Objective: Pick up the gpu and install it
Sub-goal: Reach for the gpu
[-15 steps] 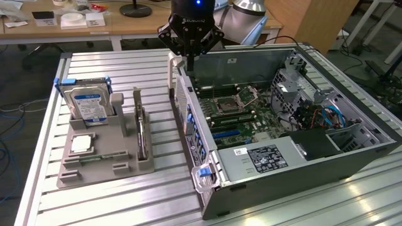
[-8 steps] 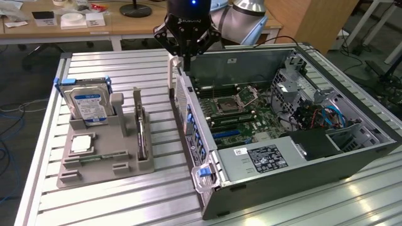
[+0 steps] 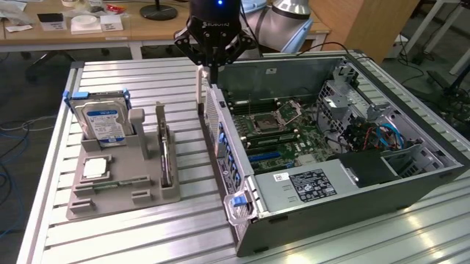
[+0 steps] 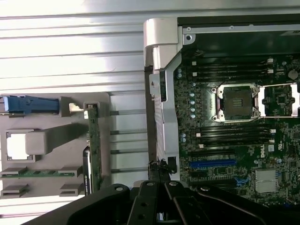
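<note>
Field notes, risks.
- Slatted table (image 3: 132, 242) carries the open computer case (image 3: 345, 206), motherboard exposed.
- Grey holder (image 3: 125, 165) sits just beside the case, toward the exterior view's left.
- The gpu (image 3: 167, 159) stands on edge in the holder's slot, not gripped (thin, likely easy to tip).
- Gripper (image 3: 208, 72) hangs over the case's rear wall, fingers pressed together on nothing.

Descending here could strike that wall. Closed fingers would shove the card, not grasp it.

Counted: one table (image 3: 147, 236), one case (image 3: 331, 220), one holder (image 3: 125, 193), one drive (image 3: 103, 124), one gpu (image 3: 167, 159), one chip (image 3: 96, 168), one memory stick (image 4: 37, 173), one arm (image 3: 287, 16), one claw (image 3: 208, 70).
</note>
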